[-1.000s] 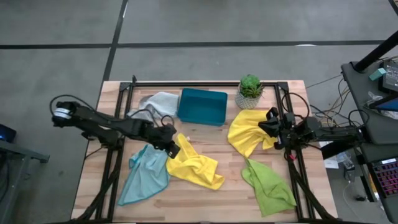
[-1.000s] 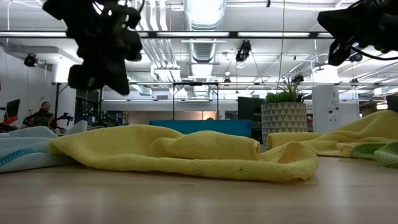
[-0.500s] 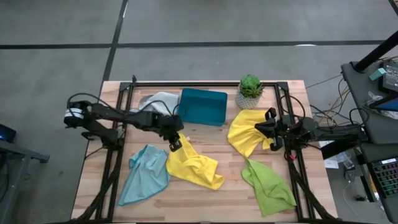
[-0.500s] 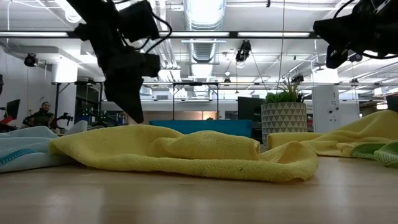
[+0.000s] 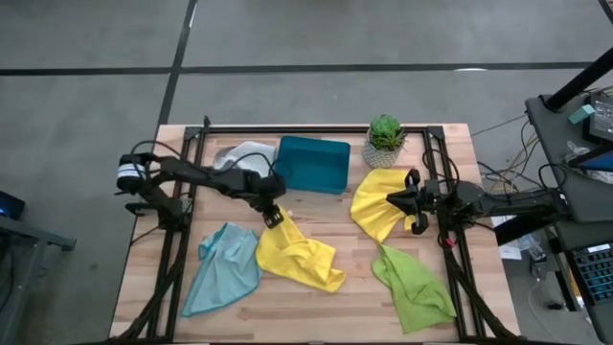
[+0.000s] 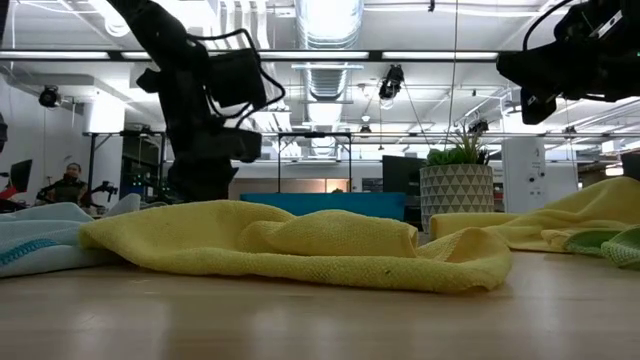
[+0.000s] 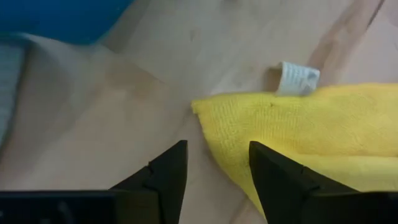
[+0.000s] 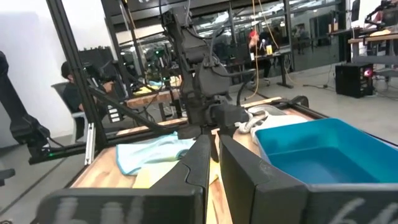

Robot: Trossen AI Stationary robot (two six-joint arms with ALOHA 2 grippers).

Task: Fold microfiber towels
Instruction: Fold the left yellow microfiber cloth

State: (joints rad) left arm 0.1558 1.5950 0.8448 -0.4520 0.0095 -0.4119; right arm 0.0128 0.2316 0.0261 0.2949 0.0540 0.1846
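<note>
A crumpled yellow towel (image 5: 299, 255) lies mid-table, with a white tag (image 7: 297, 78) at its far corner. My left gripper (image 5: 272, 214) stands open over that corner (image 7: 208, 107), pointing steeply down. A light blue towel (image 5: 226, 270) lies to its left and a pale grey towel (image 5: 245, 154) at the far left. My right gripper (image 5: 396, 200) is shut and held level above the second yellow towel (image 5: 375, 207). A lime green towel (image 5: 415, 285) lies near the right front. My left gripper comes at the yellow towel's far corner (image 7: 214, 115) from above. One finger (image 7: 163, 179) stands over bare wood and the other finger (image 7: 280, 183) over the cloth's edge. I cannot tell whether the fingertips touch the cloth.
A teal tray (image 5: 312, 164) stands at the far middle, right behind my left gripper. A potted plant (image 5: 385, 140) stands to the tray's right. Bare wood (image 5: 330, 216) lies between the two yellow towels. Black frame rails (image 5: 172, 240) run along both table sides.
My left gripper has come down and moved toward the table's right and far side, onto the yellow towel's far corner, rolling as it went. In the low view its fingers, drawn to a point half a second ago, now stand apart. The towels lie as before.
</note>
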